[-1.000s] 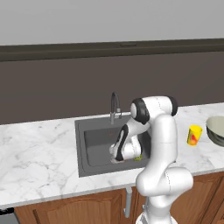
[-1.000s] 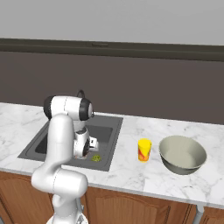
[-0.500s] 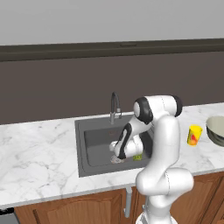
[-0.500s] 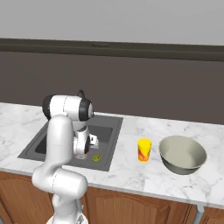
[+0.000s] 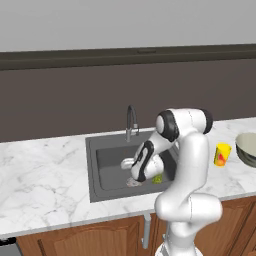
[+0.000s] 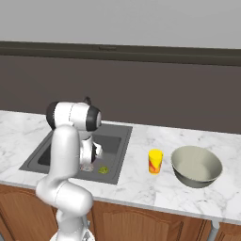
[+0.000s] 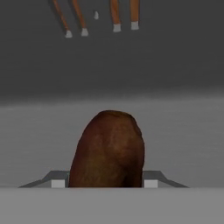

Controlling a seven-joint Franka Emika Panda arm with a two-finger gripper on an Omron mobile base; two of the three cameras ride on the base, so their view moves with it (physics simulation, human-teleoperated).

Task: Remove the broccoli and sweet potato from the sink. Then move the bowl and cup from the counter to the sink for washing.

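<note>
Kitchen scene: white marble counter [image 5: 45, 175] over brown wooden cabinet doors, dark wall behind, square dark grey sink [image 5: 107, 162] recessed in the counter with a curved chrome faucet [image 5: 131, 120] at its back edge.

Arm is bent down into the basin. Gripper [image 7: 104, 183] sits low inside the sink, near the basin floor; in the left base view it is at the end of the white forearm [image 5: 134, 181].

Hand view: sweet potato [image 7: 108, 151], dark brown oval lump, stands directly between the two fingertips [image 7: 57, 181], which flank its lower sides. Jaws are set about as wide as the sweet potato. The pads hold it. Whether the sweet potato is off the sink floor cannot be told, since its underside is out of view.

Broccoli [image 5: 157, 178], small yellow-green floret, lies on the basin floor just beside the gripper, on the side toward the cup; also seen in the right base view [image 6: 103, 169].

Cup [image 6: 155, 161], bright yellow, stands upright on the counter, well apart from the gripper, beyond the sink edge. Bowl [image 6: 196, 166], wide, grey-green with pale inside, sits just past the cup, farther from the gripper, close to the cup but not touching it.
</note>
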